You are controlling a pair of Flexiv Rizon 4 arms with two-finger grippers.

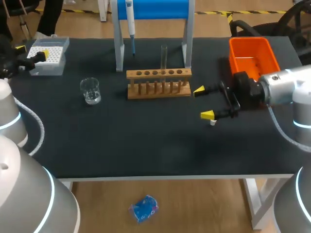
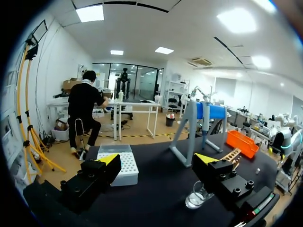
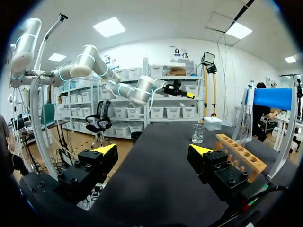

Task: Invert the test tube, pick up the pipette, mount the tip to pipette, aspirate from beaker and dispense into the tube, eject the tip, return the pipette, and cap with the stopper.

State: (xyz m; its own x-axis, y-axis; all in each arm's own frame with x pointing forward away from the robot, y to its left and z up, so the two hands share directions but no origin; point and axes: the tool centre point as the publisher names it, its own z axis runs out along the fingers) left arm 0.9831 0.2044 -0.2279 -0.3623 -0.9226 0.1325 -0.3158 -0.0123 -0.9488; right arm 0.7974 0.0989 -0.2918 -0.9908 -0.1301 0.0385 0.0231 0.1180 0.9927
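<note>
A clear glass test tube (image 1: pixel 164 56) stands upright in a light wooden rack (image 1: pixel 158 83) with a row of round holes along its top, near the middle of the black table (image 1: pixel 146 145). The tube sits in a hole just right of the rack's centre and looks thin and see-through; which end is up cannot be told.

Just behind the rack is a stand (image 1: pixel 119 48) with grey uprights and a blue crossbar. A white pipette (image 1: pixel 130 22) with a blue lower end hangs from it, left of the tube.

Left of the rack, apart from it, sits a small clear glass beaker (image 1: pixel 91 91). Further left, at the table's far left corner, is a pale tip box (image 1: pixel 47 57) with a grid of holes on top. An orange bin (image 1: pixel 252 56) sits at the far right.

The right gripper (image 1: pixel 201 103) lies level over the table, just right of the rack, pointing toward it. Its yellow-tipped fingers are spread wide and hold nothing. A small white stopper (image 1: pixel 213 122) lies on the table just beside the nearer fingertip.

The left gripper (image 1: pixel 31 51) hovers at the table's left edge, over the tip box, fingers also spread apart and empty.
</note>
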